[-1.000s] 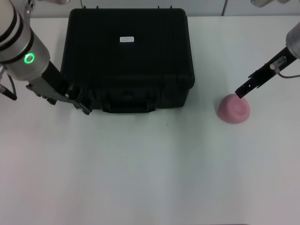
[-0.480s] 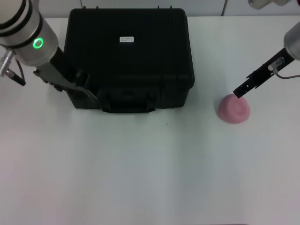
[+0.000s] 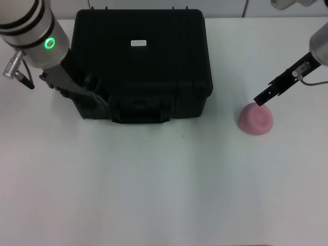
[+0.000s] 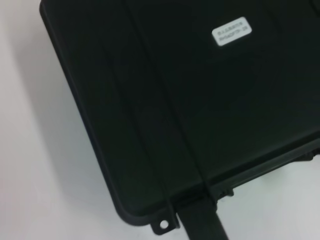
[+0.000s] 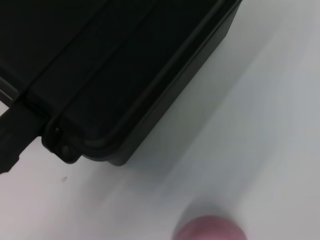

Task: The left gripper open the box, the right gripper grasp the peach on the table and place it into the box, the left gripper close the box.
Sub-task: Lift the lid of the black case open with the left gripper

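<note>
White table (image 3: 154,195): the peach (image 3: 255,119) lies just below the right end effector (image 3: 260,100), grip state unclear.

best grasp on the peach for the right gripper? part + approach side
Probably top-down. The peach sits as a low dome, flat side on the table, dimple up, with bare table around it. Straddle the dome and close the fingers across its widest part, near the base. The right gripper hangs just above its far edge, so a short shift toward the near side should centre it.

Pretty plain setup here: just a big white desk (image 3: 154,184) filling almost the whole view, evenly lit, with a thin strip of pale wall (image 3: 220,7) behind.
</note>
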`<move>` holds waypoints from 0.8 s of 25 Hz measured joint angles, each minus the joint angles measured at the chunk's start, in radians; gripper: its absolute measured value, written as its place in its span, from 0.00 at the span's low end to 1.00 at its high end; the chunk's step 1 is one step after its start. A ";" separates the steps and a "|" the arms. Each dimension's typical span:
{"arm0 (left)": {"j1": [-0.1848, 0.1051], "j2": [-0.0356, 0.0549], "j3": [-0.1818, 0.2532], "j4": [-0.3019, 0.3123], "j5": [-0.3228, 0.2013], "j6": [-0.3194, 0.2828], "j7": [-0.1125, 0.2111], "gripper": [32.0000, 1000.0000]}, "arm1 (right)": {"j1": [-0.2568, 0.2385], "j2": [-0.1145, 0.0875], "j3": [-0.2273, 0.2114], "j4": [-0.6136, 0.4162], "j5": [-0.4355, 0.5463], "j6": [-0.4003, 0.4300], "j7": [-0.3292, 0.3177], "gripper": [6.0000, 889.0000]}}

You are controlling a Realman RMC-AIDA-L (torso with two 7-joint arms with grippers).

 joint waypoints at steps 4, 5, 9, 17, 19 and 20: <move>-0.006 -0.0005 0.003 -0.014 -0.003 0.018 -0.009 0.88 | -0.001 0.004 0.000 0.000 0.000 -0.008 -0.008 0.90; -0.009 -0.0006 0.003 -0.024 -0.003 0.021 -0.010 0.88 | -0.001 0.006 0.000 0.000 0.000 -0.010 -0.010 0.90; -0.041 -0.0009 0.004 -0.092 -0.004 0.030 -0.010 0.88 | -0.001 0.007 0.000 0.000 0.000 -0.013 -0.012 0.90; -0.075 -0.0010 0.028 -0.151 -0.004 0.069 -0.010 0.88 | 0.000 0.008 0.000 0.000 0.000 -0.014 -0.014 0.90; -0.078 -0.0010 0.030 -0.153 -0.004 0.076 -0.010 0.88 | 0.000 0.008 0.000 0.000 0.000 -0.014 -0.014 0.89; -0.080 -0.0010 0.030 -0.155 -0.003 0.081 -0.010 0.88 | 0.001 0.008 0.000 0.000 0.000 -0.014 -0.014 0.89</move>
